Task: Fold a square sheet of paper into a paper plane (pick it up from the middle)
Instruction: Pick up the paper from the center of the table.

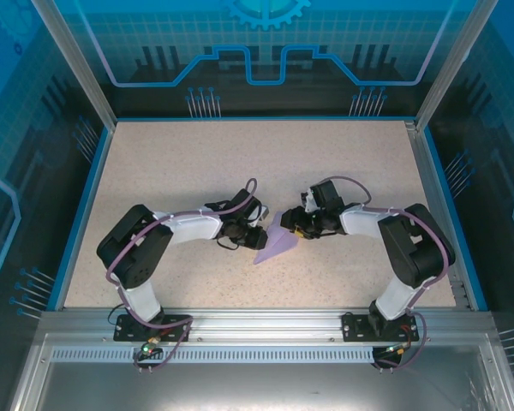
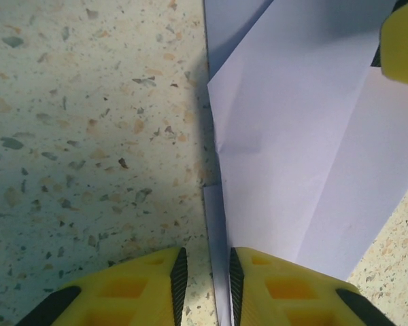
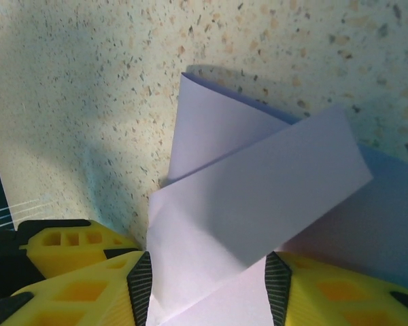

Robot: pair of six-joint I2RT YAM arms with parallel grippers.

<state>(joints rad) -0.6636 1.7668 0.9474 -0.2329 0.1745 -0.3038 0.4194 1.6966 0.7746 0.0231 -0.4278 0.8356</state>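
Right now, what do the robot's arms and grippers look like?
Both the left arm and the right arm are made of white sections joined by chunky black joints, and each stands on a black base plate. A thin purple cable loops along each arm. The left gripper and right gripper have bright yellow plastic fingers with hollow cut-outs, lined with black ribbed pads.

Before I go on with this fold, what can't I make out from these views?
- Left wrist: the top and right edges cut off the lavender paper. The pads of the left gripper run off the bottom.
- Right wrist: whether the right gripper squeezes the paper or merely flanks it is unclear, because the bottom edge cuts the contact off.
- Top external: the paper is small and both grippers cover its upper part, so the creases are unreadable.
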